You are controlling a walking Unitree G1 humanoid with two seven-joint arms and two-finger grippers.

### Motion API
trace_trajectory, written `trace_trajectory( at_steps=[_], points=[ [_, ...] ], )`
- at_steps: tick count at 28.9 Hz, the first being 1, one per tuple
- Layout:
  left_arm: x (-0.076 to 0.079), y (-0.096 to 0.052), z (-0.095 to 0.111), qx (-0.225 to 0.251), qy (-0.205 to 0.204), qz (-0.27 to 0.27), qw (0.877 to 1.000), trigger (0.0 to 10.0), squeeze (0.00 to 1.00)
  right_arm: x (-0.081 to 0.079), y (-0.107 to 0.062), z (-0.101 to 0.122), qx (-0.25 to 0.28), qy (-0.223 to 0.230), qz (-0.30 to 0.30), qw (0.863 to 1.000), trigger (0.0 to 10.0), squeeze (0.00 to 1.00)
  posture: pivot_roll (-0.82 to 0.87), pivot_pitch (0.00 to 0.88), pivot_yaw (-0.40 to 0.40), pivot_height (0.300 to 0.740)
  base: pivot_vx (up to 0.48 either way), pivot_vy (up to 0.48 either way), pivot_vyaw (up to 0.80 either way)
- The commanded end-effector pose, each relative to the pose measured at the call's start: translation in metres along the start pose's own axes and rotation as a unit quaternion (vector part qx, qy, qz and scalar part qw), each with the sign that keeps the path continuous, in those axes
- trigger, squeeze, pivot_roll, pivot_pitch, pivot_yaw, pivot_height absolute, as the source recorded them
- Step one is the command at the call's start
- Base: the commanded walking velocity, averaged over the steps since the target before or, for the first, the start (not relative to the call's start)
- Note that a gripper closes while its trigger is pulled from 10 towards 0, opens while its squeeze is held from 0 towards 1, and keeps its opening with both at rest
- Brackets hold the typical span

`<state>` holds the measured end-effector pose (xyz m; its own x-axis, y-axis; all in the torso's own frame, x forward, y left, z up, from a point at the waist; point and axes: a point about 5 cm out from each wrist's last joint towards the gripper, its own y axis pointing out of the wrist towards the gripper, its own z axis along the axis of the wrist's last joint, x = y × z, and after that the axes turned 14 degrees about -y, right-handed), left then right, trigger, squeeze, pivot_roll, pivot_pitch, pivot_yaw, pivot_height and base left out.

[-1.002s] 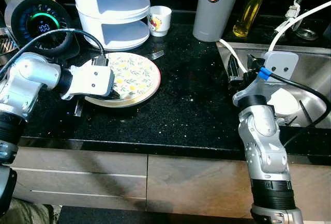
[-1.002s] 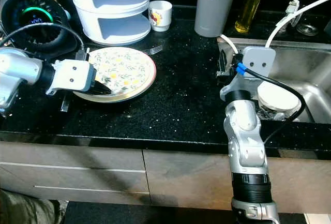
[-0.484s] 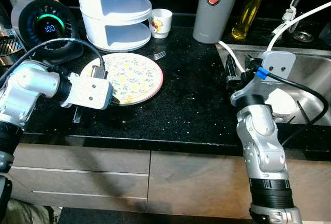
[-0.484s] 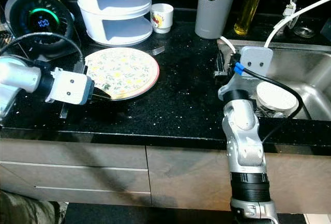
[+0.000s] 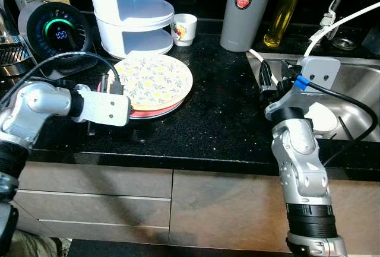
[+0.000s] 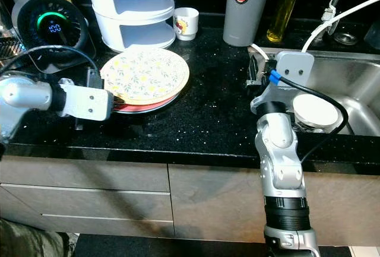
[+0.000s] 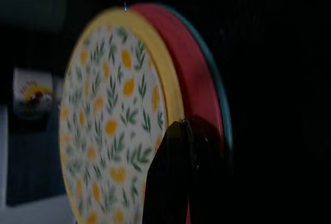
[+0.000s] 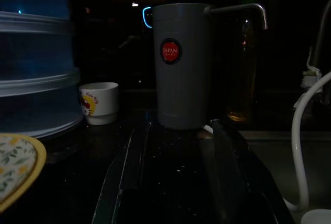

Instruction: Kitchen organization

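Observation:
A floral plate with a yellow rim (image 5: 155,78) is tilted up above a red plate (image 5: 155,112) on the black counter (image 5: 219,126), in front of the white tiered rack (image 5: 132,13). My left gripper (image 6: 119,98) is shut on the floral plate's near rim, one black finger (image 7: 170,182) across its face. In the left wrist view the red plate (image 7: 199,74) and a teal edge sit behind the floral plate (image 7: 111,120). My right gripper (image 8: 178,182) stands open over the counter by the sink's left edge, holding nothing.
A small white cup (image 5: 183,27), a grey tumbler (image 5: 243,8) and an oil bottle (image 5: 284,8) line the back. A round device with a green display (image 5: 56,28) stands at far left. The steel sink (image 5: 359,88) holds a white dish (image 5: 320,117); a white hose (image 5: 332,22) crosses it.
The floral plate has risen off the counter in my left gripper and moved back toward the rack, baring a red plate under it. The right arm has stayed still.

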<state>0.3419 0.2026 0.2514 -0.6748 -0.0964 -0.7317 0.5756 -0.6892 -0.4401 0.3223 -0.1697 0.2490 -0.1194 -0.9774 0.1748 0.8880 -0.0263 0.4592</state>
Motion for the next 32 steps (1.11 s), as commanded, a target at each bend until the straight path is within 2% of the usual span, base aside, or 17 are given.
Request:
trace_trajectory(
  at_steps=[1, 2, 3, 5, 9, 13, 14, 18, 20, 21, 22, 24, 25, 26, 27, 29, 32],
  points=[
    [0.013, 0.012, -0.005, 0.000, 0.005, -0.019, 1.000, 2.8, 0.00, 0.000, 0.001, -0.002, -0.003, -0.004, 0.001, 1.000, 10.0, 0.00, 0.14, 0.041, -0.008, 0.740, 0.000, 0.000, 0.00],
    [0.013, 0.014, -0.005, 0.004, 0.010, -0.015, 1.000, 2.4, 0.00, 0.000, 0.001, -0.002, -0.004, -0.004, 0.001, 1.000, 10.0, 0.00, 0.14, 0.041, -0.008, 0.740, 0.000, 0.000, 0.00],
    [0.013, 0.016, -0.004, 0.008, 0.017, -0.010, 1.000, 0.0, 0.00, -0.001, 0.001, -0.003, -0.004, -0.004, 0.001, 1.000, 10.0, 0.00, 0.14, 0.041, -0.008, 0.740, 0.000, 0.000, 0.00],
    [0.010, 0.019, -0.002, 0.009, 0.034, 0.004, 0.999, 0.0, 0.00, -0.001, 0.002, -0.002, -0.003, -0.003, 0.001, 1.000, 10.0, 0.00, 0.14, 0.040, -0.005, 0.740, 0.000, 0.000, 0.00],
    [-0.005, 0.015, 0.005, 0.018, 0.044, 0.043, 0.998, 0.0, 0.00, -0.001, 0.001, -0.002, -0.002, -0.002, 0.000, 1.000, 10.0, 0.00, 0.14, 0.040, -0.004, 0.740, 0.000, 0.000, 0.00],
    [-0.031, 0.002, 0.019, 0.034, 0.074, 0.102, 0.991, 0.0, 0.00, 0.000, 0.001, -0.001, -0.001, -0.002, 0.000, 1.000, 10.0, 0.00, 0.14, 0.043, -0.005, 0.740, 0.000, 0.000, 0.00],
    [-0.031, 0.002, 0.019, 0.034, 0.074, 0.102, 0.991, 0.0, 0.00, 0.000, 0.001, -0.001, -0.001, -0.002, 0.000, 1.000, 10.0, 0.00, 0.14, 0.043, -0.005, 0.740, 0.000, 0.000, 0.00],
    [-0.065, -0.023, 0.053, 0.103, 0.078, 0.188, 0.974, 0.0, 0.00, -0.005, 0.007, 0.008, 0.016, 0.006, 0.007, 1.000, 10.0, 0.00, 0.15, 0.044, -0.008, 0.740, 0.000, 0.000, 0.00],
    [-0.063, -0.024, 0.054, 0.106, 0.067, 0.179, 0.976, 0.0, 0.00, -0.008, 0.009, 0.010, 0.021, 0.010, 0.012, 1.000, 10.0, 0.00, 0.16, 0.043, -0.010, 0.740, 0.000, 0.000, 0.00],
    [-0.053, -0.019, 0.045, 0.086, 0.061, 0.146, 0.984, 0.0, 0.00, -0.011, 0.010, 0.011, 0.024, 0.012, 0.016, 1.000, 10.0, 0.00, 0.16, 0.043, -0.010, 0.740, 0.000, 0.000, 0.00],
    [-0.041, -0.014, 0.035, 0.061, 0.063, 0.114, 0.990, 10.0, 0.00, -0.012, 0.011, 0.011, 0.025, 0.013, 0.018, 0.999, 10.0, 0.00, 0.16, 0.042, -0.007, 0.740, 0.000, 0.000, 0.00],
    [-0.027, -0.010, 0.023, 0.035, 0.063, 0.080, 0.994, 10.0, 0.00, -0.013, 0.010, 0.011, 0.025, 0.013, 0.019, 0.999, 10.0, 0.00, 0.15, 0.043, -0.006, 0.740, 0.000, 0.000, 0.00],
    [-0.027, -0.010, 0.023, 0.035, 0.063, 0.080, 0.994, 10.0, 0.00, -0.013, 0.010, 0.011, 0.025, 0.013, 0.019, 0.999, 10.0, 0.00, 0.15, 0.043, -0.006, 0.740, 0.000, 0.000, 0.00],
    [-0.019, -0.008, 0.017, 0.029, 0.048, 0.055, 0.997, 10.0, 0.00, -0.013, 0.010, 0.011, 0.024, 0.013, 0.019, 0.999, 10.0, 0.00, 0.15, 0.043, -0.003, 0.740, 0.000, 0.000, 0.00],
    [-0.015, -0.008, 0.014, 0.028, 0.032, 0.040, 0.998, 10.0, 1.00, -0.012, 0.009, 0.010, 0.022, 0.012, 0.018, 1.000, 10.0, 0.00, 0.15, 0.043, -0.002, 0.740, 0.000, 0.000, 0.00],
    [-0.008, -0.007, 0.006, 0.015, 0.005, 0.010, 1.000, 10.0, 1.00, -0.011, 0.007, 0.008, 0.017, 0.011, 0.015, 1.000, 10.0, 0.00, 0.15, 0.041, -0.001, 0.740, 0.000, 0.000, 0.00],
    [-0.007, -0.006, 0.003, 0.007, -0.001, 0.008, 1.000, 10.0, 1.00, -0.011, 0.006, 0.007, 0.016, 0.011, 0.015, 1.000, 10.0, 0.00, 0.15, 0.041, -0.001, 0.740, 0.000, 0.000, 0.00]
  ],
)
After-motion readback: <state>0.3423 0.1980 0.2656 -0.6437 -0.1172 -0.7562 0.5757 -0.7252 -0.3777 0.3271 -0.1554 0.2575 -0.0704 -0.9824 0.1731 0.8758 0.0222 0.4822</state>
